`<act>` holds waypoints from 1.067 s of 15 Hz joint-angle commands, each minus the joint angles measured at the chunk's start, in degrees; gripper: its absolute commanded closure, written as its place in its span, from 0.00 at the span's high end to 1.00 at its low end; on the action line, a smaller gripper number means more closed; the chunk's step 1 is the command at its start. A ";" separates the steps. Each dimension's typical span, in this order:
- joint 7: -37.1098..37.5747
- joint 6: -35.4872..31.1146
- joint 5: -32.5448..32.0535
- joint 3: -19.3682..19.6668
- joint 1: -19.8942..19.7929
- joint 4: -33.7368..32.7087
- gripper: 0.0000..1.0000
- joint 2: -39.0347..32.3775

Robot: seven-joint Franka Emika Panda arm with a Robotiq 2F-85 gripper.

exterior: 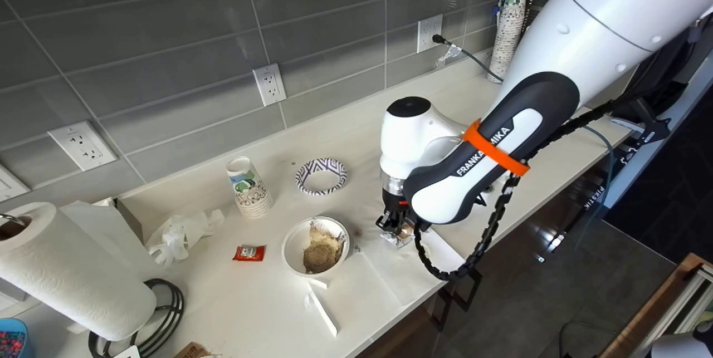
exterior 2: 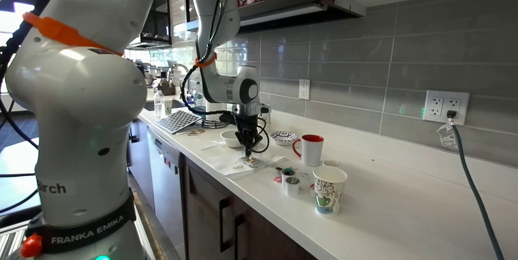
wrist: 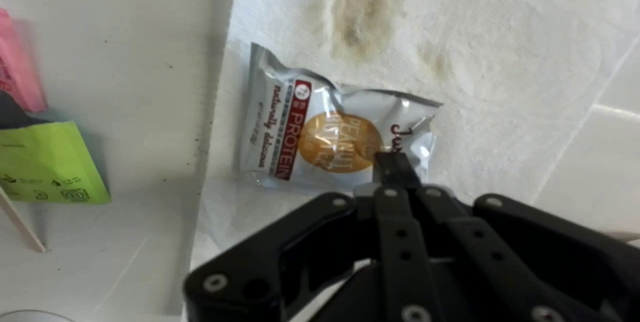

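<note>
My gripper (wrist: 395, 167) points down at a silver-white snack packet (wrist: 335, 136) in the wrist view. The packet shows an orange-brown cookie picture and the words PEANUT and PROTEIN. The two black fingers are together, and their tips overlap the packet's lower right part. I cannot tell whether they pinch the wrapper or only touch it. The packet lies on a stained white paper towel (wrist: 500, 111). In both exterior views the gripper (exterior: 396, 227) (exterior 2: 248, 153) is low over the counter at the packet (exterior 2: 254, 163). In an exterior view the arm partly hides the packet (exterior: 390, 239).
A white bowl (exterior: 288, 246) with brown and pale powder stands beside the towel. A patterned bowl (exterior: 303, 180), cup stack (exterior: 249, 191), red packet (exterior: 249, 253) and paper roll (exterior: 83, 274) are around. A mug (exterior 2: 311, 151), paper cup (exterior 2: 330, 191), small pods (exterior 2: 292, 188) and green packet (wrist: 50, 167) are near.
</note>
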State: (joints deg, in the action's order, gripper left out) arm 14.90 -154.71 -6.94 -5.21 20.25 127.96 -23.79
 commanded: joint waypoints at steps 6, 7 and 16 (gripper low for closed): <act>1.72 0.23 -2.94 1.78 0.82 1.22 0.00 -0.45; 1.43 -0.19 -3.09 1.84 0.66 1.23 0.00 -0.49; -2.63 -0.25 1.13 -2.15 -2.01 0.44 0.00 -1.35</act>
State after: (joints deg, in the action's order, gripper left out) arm 14.32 -154.07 -7.89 -5.44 19.71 128.77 -24.02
